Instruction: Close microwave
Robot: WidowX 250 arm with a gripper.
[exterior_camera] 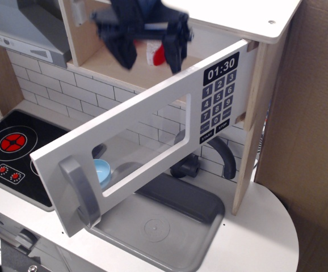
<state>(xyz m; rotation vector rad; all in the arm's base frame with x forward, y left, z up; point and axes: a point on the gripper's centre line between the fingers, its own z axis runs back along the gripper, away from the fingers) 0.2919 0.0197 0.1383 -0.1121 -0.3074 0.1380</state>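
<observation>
The microwave [269,54] is a wooden box on the upper shelf, and its cavity stands open. Its white door [152,122] with a clear window swings out toward the front left, hinged at the right. The black keypad [218,97] reads 01:30. The grey curved handle [82,190] is at the door's free end. My black gripper [150,52] hangs blurred in front of the cavity, above the door's top edge, with its fingers [124,54] spread apart. A red and white thing [157,54] shows between them, inside the cavity.
A grey sink [158,226] lies under the door, with a dark faucet [226,158] behind it. A blue bowl [100,171] shows through the window. A black stove top [11,147] is at the left, under a grey range hood [22,28]. A cardboard wall [317,141] is at the right.
</observation>
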